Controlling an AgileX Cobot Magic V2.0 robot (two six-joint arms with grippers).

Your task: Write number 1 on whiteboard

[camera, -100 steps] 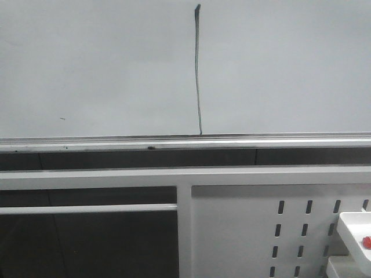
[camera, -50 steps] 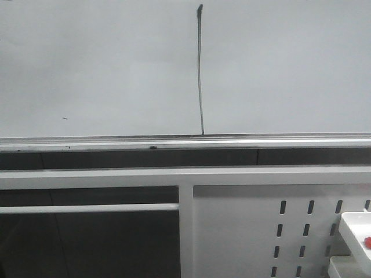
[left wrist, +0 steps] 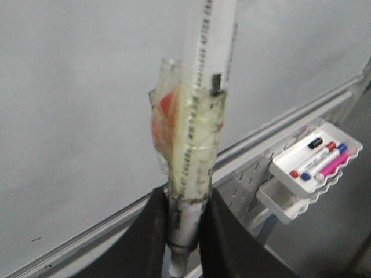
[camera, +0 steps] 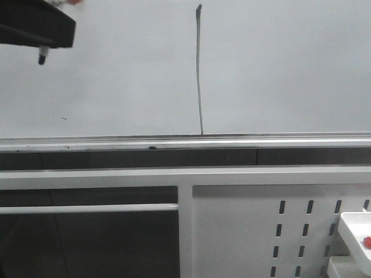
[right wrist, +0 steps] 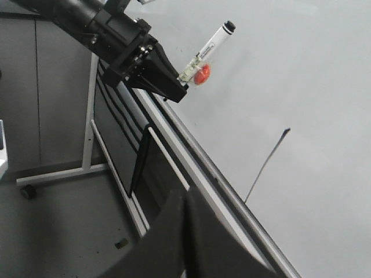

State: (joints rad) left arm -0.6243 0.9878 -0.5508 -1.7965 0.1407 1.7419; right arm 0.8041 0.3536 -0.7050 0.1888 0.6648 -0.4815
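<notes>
The number 1 [camera: 200, 69] is a long, thin, nearly vertical dark stroke with a tiny hook at its top, on the pale whiteboard [camera: 290, 69]. It also shows in the right wrist view [right wrist: 265, 167]. My left gripper [left wrist: 184, 229] is shut on a white marker pen [left wrist: 200, 116] wrapped in tape with a red blob. In the front view the left gripper [camera: 43, 29] is at the top left, far left of the stroke, with the pen's tip [camera: 42, 57] pointing down in front of the board. My right gripper [right wrist: 185, 202] is shut and empty, low, near the board's rail.
A silver rail [camera: 261, 142] runs along the board's lower edge. Below it are white frame bars and a slotted white panel [camera: 243, 231]. A white tray [left wrist: 313, 168] holding several markers hangs on the panel; its corner shows in the front view [camera: 356, 237].
My left gripper with the marker pen has come into the front view at the top left; it was out of view before. The stroke is unchanged.
</notes>
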